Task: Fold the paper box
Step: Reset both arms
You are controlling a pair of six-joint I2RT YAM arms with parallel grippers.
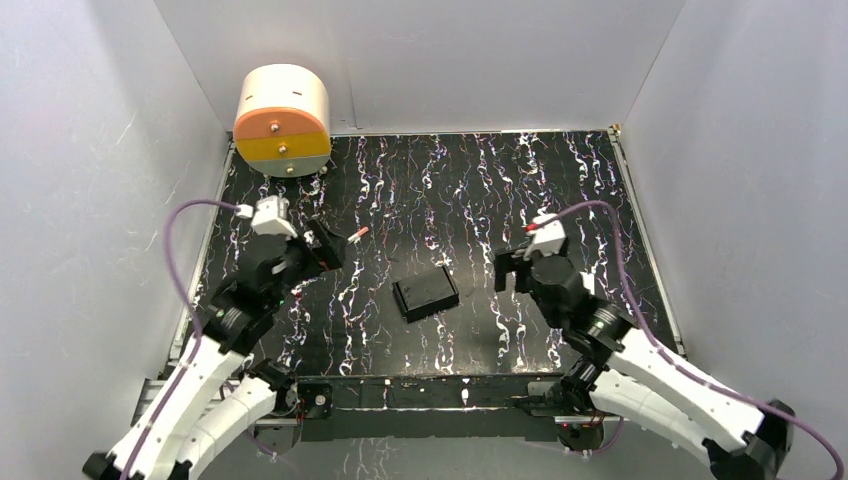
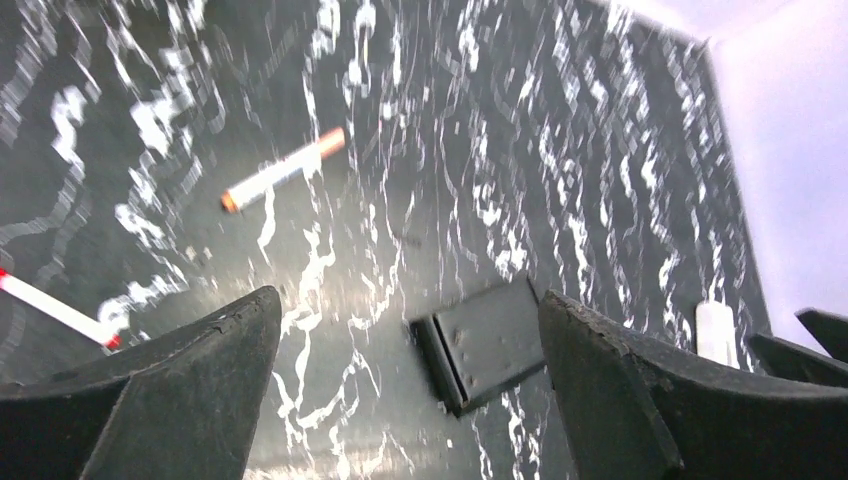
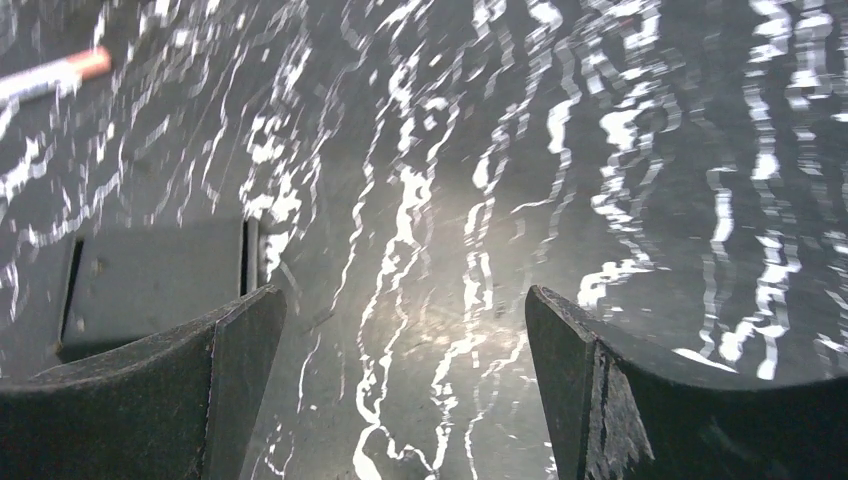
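Claw by claw, from the top camera first: your left claw [image 1: 326,248] hangs over the left part of the marbled tabletop [image 1: 450,180], and your right claw [image 1: 510,270] hangs over the right part. Neither touches anything. The paper box [image 1: 426,293] lies between them, closed and flat on the tabletop, turned a little askew and somewhat nearer the right claw. A cream and orange drum [image 1: 283,120] sits at the far left corner. A small white stick with a red tip [image 1: 357,234] shows just beside the left claw.

From your left wrist, the left claw [image 2: 405,300] is spread wide with nothing between its fingers [image 2: 200,380]. The paper box [image 2: 490,340] rests on the tabletop beyond the gap, close to the right-hand finger and partly hidden behind it. A red-tipped white stick [image 2: 283,170] lies farther out, and another [image 2: 55,310] appears at the left edge.

From your right wrist, the right claw [image 3: 400,295] is likewise fully spread and holds nothing; only bare marbled tabletop [image 3: 620,150] shows in the gap. The paper box [image 3: 150,285] sits off to the left, its near edge hidden by the left-hand finger [image 3: 180,400].
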